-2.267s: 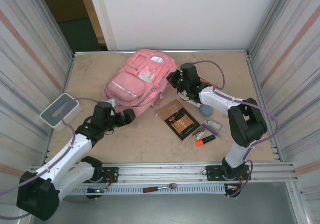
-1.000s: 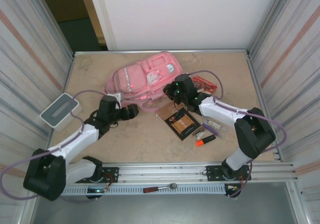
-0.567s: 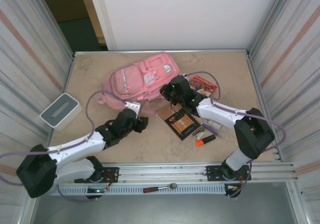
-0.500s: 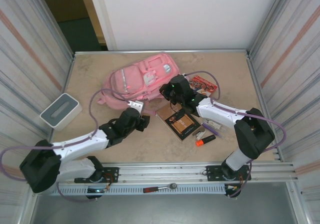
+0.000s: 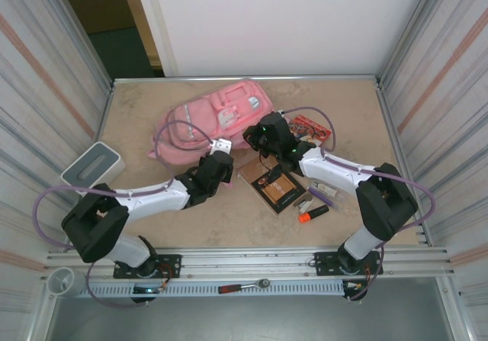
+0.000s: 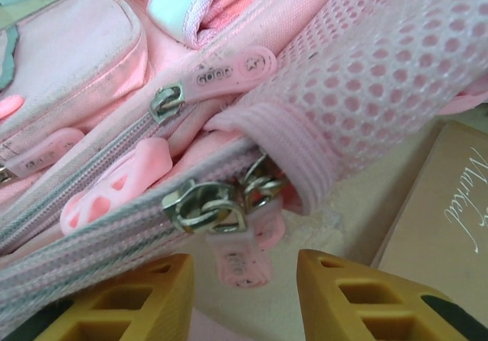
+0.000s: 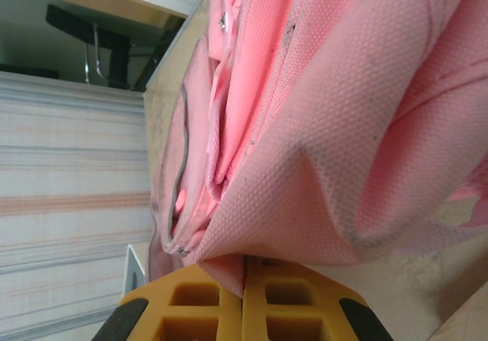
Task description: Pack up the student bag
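– Right gripper [image 7: 242,299]: what is it doing?
– Its yellow fingers [image 7: 297,304] are pressed together on a fold of pink cloth, pinching the edge of the student bag [image 7: 343,127]. Seen from above, that gripper sits against the bag's right side.
– And where is the bag?
– Flat on the table [image 5: 358,112], toward the far side and left of the middle, front pockets facing up.
– The left gripper [image 6: 244,280]?
– Spread. One finger stands on either side of a pink zip pull [image 6: 242,263] that hangs from a silver slider [image 6: 204,207] at the bag's near edge. The pull is in the gap; I cannot tell whether it touches either finger. A mesh side pocket [image 6: 381,89] bulges just right of the slider.
– What lies around it?
– A brown notebook [image 5: 276,184] lies just beside the bag's near right corner, partly under the right forearm. Nearer the arm bases is an orange marker [image 5: 313,213]. A red packet [image 5: 309,130] lies just right of the right gripper. A grey-white box [image 5: 91,165] sits well apart at the table's left edge
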`<action>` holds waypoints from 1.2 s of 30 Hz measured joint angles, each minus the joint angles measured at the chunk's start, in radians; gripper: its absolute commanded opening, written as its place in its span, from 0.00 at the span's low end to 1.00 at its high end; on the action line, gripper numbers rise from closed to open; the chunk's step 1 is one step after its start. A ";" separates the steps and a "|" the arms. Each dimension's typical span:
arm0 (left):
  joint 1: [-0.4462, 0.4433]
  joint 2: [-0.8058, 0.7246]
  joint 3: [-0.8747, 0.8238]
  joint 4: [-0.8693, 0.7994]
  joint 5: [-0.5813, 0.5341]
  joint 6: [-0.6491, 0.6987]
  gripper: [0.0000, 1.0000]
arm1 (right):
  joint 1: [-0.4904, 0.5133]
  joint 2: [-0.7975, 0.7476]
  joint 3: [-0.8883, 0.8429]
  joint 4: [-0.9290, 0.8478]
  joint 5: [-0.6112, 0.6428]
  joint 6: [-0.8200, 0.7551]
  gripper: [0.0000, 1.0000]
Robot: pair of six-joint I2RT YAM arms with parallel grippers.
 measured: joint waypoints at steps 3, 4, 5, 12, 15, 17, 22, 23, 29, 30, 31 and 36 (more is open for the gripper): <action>0.000 0.000 0.014 -0.002 -0.019 0.016 0.31 | -0.002 0.001 0.000 0.008 -0.003 0.000 0.00; 0.000 0.000 0.019 -0.002 -0.023 0.022 0.28 | -0.003 0.001 0.000 0.010 -0.003 0.000 0.00; 0.000 0.000 0.023 -0.002 -0.024 0.029 0.25 | -0.004 0.002 0.000 0.011 -0.003 0.000 0.00; 0.014 -0.013 0.026 -0.002 0.006 0.063 0.07 | -0.023 0.003 -0.006 0.013 -0.008 -0.001 0.00; 0.052 -0.048 0.005 0.002 0.082 0.072 0.00 | -0.029 0.003 -0.006 0.014 -0.026 -0.005 0.00; 0.089 -0.080 -0.024 0.013 0.152 0.074 0.00 | -0.030 0.007 -0.006 0.014 -0.033 -0.012 0.00; 0.209 -0.160 -0.114 0.054 0.358 0.077 0.00 | -0.031 0.016 -0.006 0.011 -0.054 -0.032 0.00; 0.234 -0.174 -0.131 0.061 0.397 0.077 0.00 | -0.032 0.017 -0.006 0.008 -0.055 -0.041 0.00; 0.325 -0.242 -0.210 0.101 0.571 0.068 0.00 | -0.049 0.021 -0.006 0.003 -0.080 -0.077 0.00; 0.331 -0.249 -0.217 0.103 0.587 0.065 0.00 | -0.052 0.024 -0.006 0.003 -0.083 -0.080 0.00; 0.335 -0.253 -0.220 0.103 0.601 0.064 0.00 | -0.055 0.027 -0.005 0.003 -0.086 -0.081 0.00; 0.336 -0.257 -0.223 0.100 0.654 0.062 0.00 | -0.064 0.040 0.003 0.002 -0.097 -0.081 0.00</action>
